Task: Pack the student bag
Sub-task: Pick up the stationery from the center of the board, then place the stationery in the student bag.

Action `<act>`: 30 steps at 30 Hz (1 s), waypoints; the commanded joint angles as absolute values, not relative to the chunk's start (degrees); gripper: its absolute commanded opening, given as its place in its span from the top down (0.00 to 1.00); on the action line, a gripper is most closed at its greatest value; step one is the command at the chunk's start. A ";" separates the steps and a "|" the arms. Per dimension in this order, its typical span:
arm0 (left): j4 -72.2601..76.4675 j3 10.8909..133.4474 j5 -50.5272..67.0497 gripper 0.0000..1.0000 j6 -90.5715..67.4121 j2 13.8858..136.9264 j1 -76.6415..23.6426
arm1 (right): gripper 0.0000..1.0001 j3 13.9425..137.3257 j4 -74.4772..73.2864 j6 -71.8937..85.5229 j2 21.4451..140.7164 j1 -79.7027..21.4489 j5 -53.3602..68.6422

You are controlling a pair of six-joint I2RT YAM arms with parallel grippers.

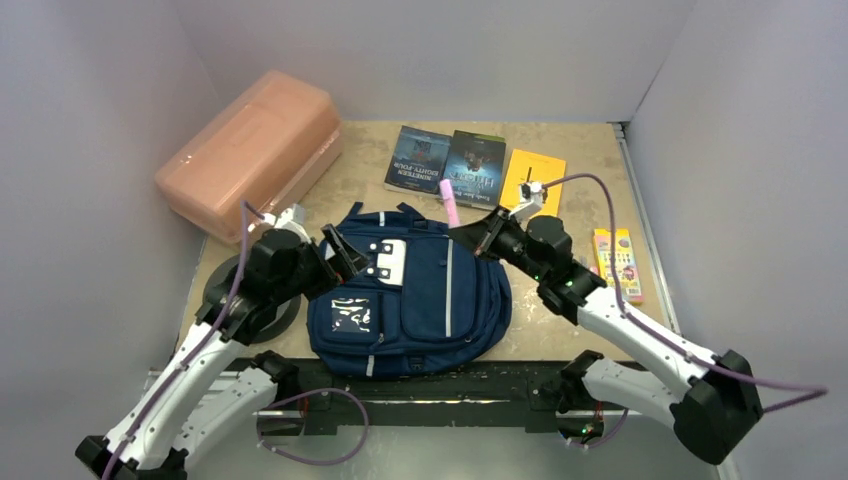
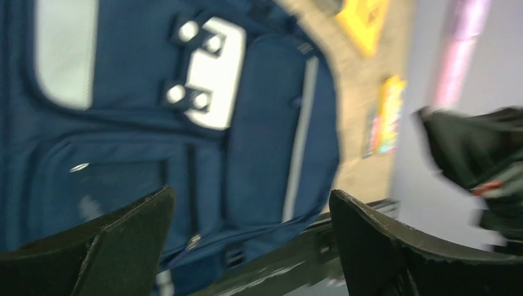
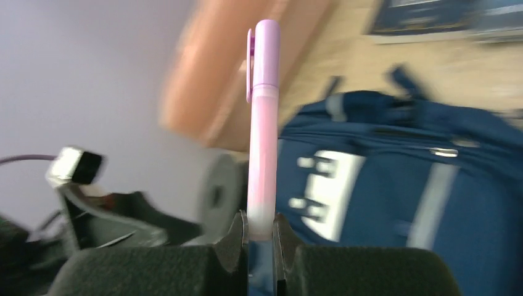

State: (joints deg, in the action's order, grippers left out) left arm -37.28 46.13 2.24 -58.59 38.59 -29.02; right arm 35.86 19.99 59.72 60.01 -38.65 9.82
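While the student bag (image 1: 420, 310) is lying flat on the tabletop (image 1: 362, 190) between the two arms, front pockets facing up, the right claw (image 3: 261, 231) is pinching a pink pen (image 3: 263, 123) by its very end. The capped tip is pointing out over the bag's top edge. The left claw (image 2: 250, 194) is standing wide apart and gripping nothing. It is hovering just above the bag's upper left corner, beside the white patch (image 1: 388, 260).

The main risk, as I am judging it, is that no open mouth is showing on the bag. The wrist views are blurring, so I cannot tell whether any zip is undone. If the pen is being driven at shut fabric, it is likely going to skid off toward the books (image 1: 447, 165) behind. The grip is sitting so low on the pen that any nudge against the fabric could be levering it askew or out of the pads. With the left claw holding nothing, the soft top is probably sagging closed. Both claws are also working near each other there, so a clash is possible.
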 commanded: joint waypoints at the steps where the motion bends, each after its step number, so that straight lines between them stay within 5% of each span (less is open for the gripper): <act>1: -52.04 47.24 5.95 0.05 -44.98 45.55 -29.21 | 1.00 43.40 -15.58 30.17 53.67 -36.36 -2.74; 4: -50.67 46.77 4.98 0.12 -42.90 50.48 -33.81 | 1.00 45.76 -21.61 24.15 50.44 -36.31 -3.77; 11: -53.44 53.51 -3.33 0.53 -45.08 68.60 -44.34 | 1.00 46.42 -19.83 27.59 52.26 -36.33 11.33; 30: -46.97 51.36 -6.04 0.73 -47.00 79.01 -46.76 | 1.00 43.32 -9.75 32.10 57.89 -36.43 23.34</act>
